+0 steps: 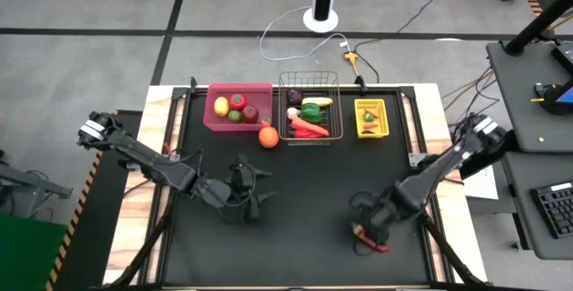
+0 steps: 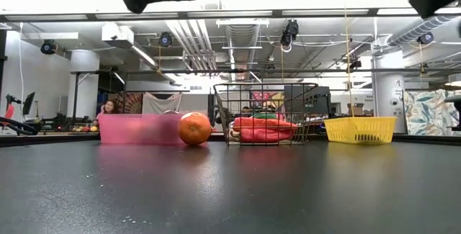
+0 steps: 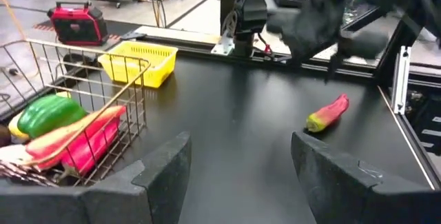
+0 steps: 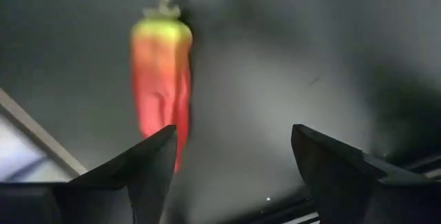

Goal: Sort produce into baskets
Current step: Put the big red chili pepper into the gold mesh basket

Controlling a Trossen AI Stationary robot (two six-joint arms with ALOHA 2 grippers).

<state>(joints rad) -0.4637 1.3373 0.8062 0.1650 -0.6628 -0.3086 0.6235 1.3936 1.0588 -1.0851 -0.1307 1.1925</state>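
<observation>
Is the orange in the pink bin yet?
Out. The orange sits on the table beside the pink bin, outside its wall.

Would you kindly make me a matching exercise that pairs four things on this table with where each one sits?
Things:
1. orange
2. red chilli
3. green pepper
4. lemon

Places:
A. inside the pink bin
B. inside the wire basket
C. on the black tabletop between the pink bin and the wire basket
D. on the tabletop beneath the right hand

Pairs: 1-C, 2-D, 3-B, 4-A
</observation>
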